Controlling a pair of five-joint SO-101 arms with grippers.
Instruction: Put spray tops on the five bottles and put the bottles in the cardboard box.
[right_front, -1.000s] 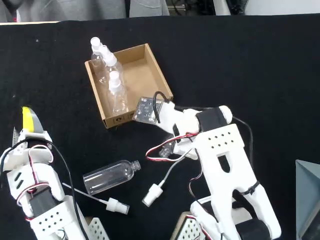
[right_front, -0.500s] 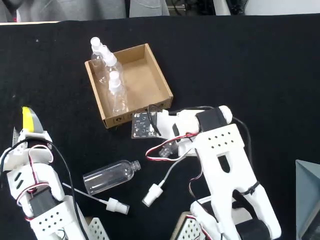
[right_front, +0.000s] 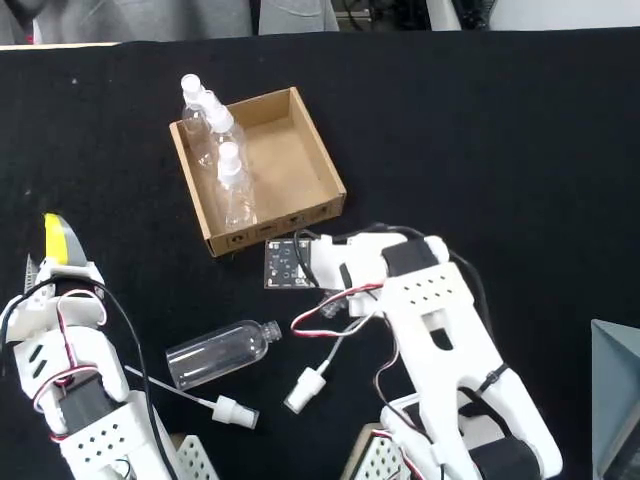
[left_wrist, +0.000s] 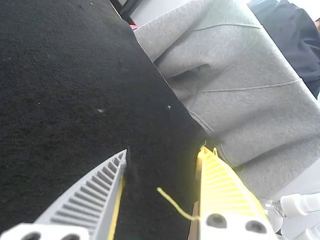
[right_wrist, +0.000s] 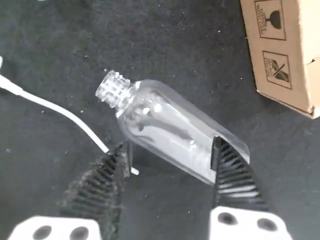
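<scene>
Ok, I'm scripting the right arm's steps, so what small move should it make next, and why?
Probably lower the right claw and close it on the bare bottle. The claw hangs open astride that bottle, which lies uncapped on the table; a loose spray top lies close by, and three capped bottles are in the box.

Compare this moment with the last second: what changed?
The right gripper turned and came down a little toward the uncapped bottle and is now open above it, holding nothing. Unmoved: the left gripper, that bottle, the three capped bottles in the box, both loose spray tops.
</scene>
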